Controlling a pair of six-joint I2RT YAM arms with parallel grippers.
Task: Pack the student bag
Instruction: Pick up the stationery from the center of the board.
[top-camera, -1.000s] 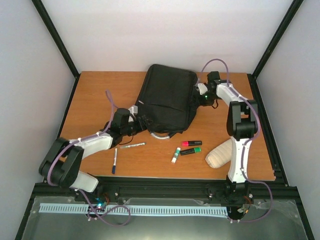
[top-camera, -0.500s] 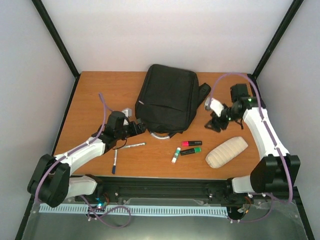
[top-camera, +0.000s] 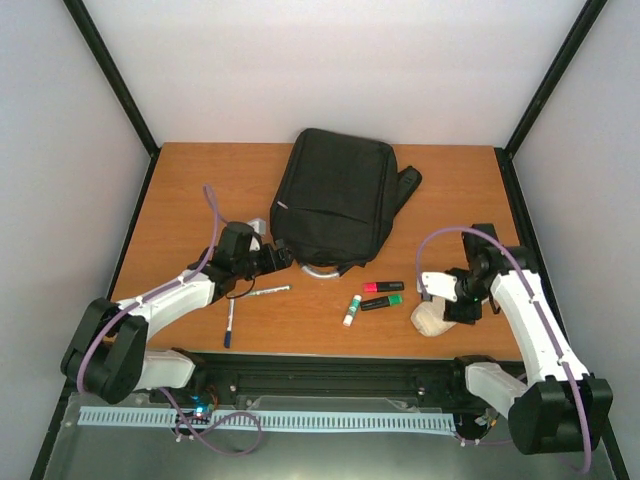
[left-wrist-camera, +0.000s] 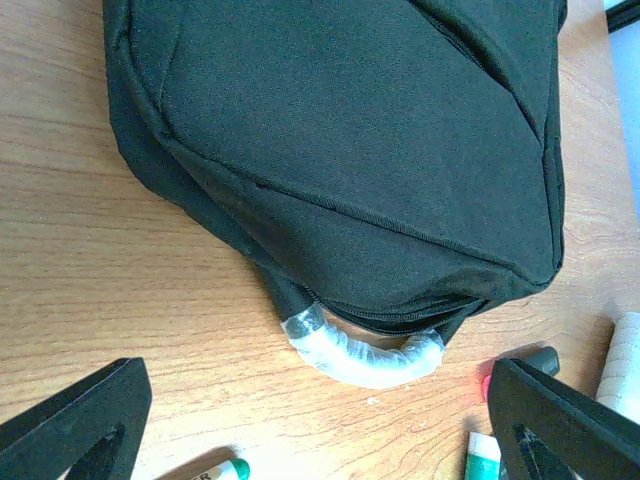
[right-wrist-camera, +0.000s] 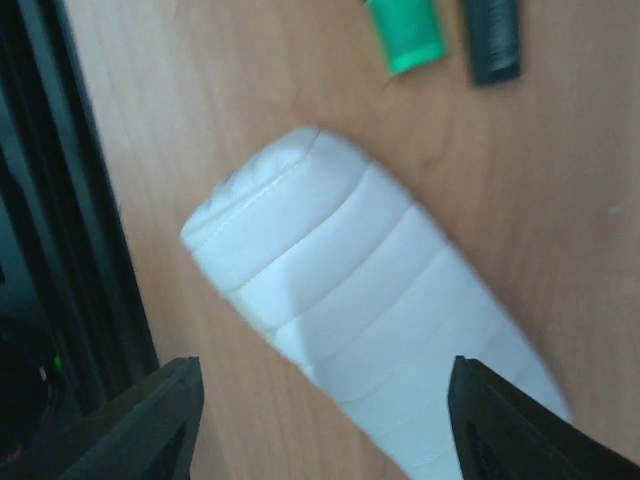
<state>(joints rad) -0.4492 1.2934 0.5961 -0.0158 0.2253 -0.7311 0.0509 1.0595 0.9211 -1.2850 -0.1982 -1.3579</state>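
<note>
Right end effector (right-wrist-camera: 322, 410) has swung over the pouch (right-wrist-camera: 340, 290) — seemingly open.

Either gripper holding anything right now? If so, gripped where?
Nothing is held. The left gripper is open, short of the grey handle of the student bag; the right gripper hovers open over the beige pouch, not closed on it.

Soft even light, faint shadows; the student bag (top-camera: 335, 195) reads flat black; right wrist view blurred, pouch (right-wrist-camera: 370, 300) washed white.
</note>
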